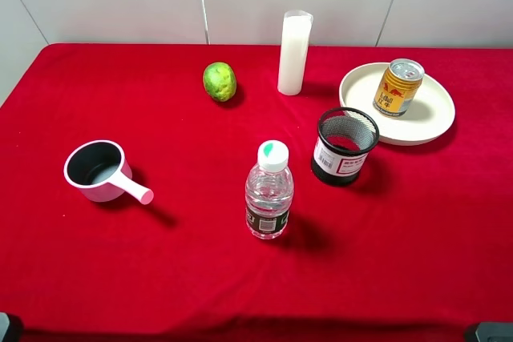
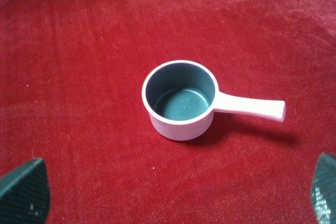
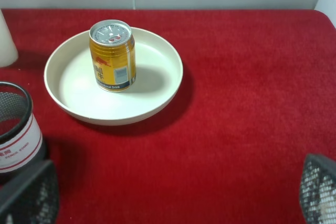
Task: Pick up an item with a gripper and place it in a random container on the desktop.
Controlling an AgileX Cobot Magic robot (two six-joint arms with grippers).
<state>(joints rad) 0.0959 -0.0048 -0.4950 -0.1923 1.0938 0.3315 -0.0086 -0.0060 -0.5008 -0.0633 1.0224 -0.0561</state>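
The can (image 1: 398,87) was found upright in the plate (image 1: 433,122) near the desk's (image 1: 160,270) far right corner. Both grippers (image 3: 178,195) (image 2: 173,195) were released, empty. Any re-approach risked toppling the can.

My high camera looks down over the whole red surface (image 1: 200,278). Left wrist view sits close above the saucepan (image 2: 181,100); right wrist close on the plate (image 3: 113,111), both shared overhead.

Red desktop (image 1: 160,278) (cloth-covered) under plate (image 1: 433,122), saucepan (image 1: 100,170), lime (image 1: 220,82), bottle (image 1: 269,191)
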